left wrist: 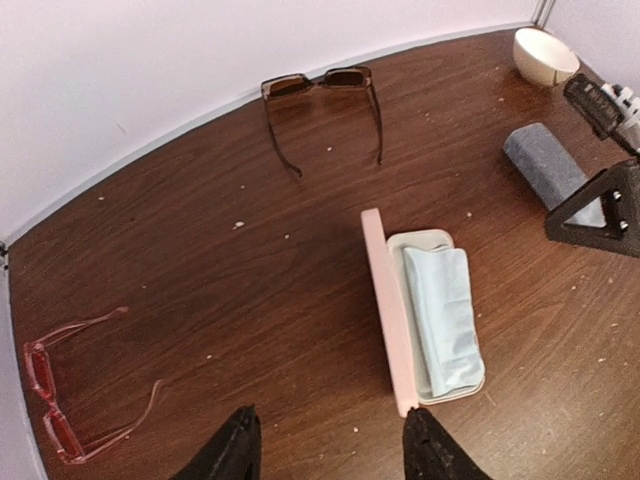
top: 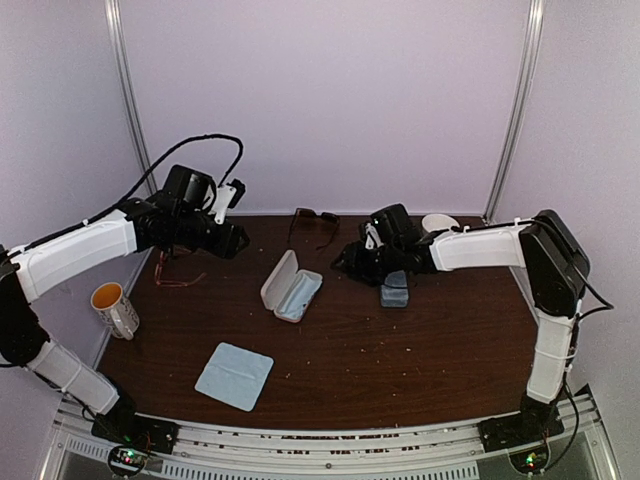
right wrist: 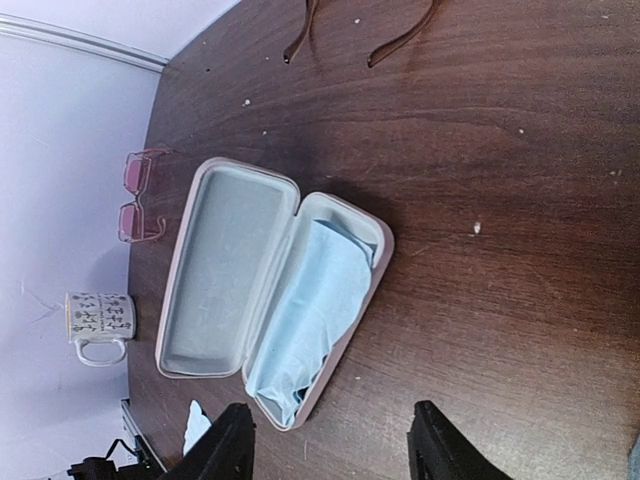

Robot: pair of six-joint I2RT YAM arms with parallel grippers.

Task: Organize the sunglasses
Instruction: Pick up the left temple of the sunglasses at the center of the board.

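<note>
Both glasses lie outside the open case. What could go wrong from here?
The cloth fills the open pink case, so glasses may sit badly inside.
The dark sunglasses lie with temples unfolded and may not fit.
The red glasses lie near the table's left edge; a nudge could push them off.

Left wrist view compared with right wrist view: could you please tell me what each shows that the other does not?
Only the left wrist: the white bowl and the lenses of the dark sunglasses. Only the right wrist: the patterned mug. Both: the open pink case with a light-blue cloth inside, the reddish glasses and the brown table.
</note>
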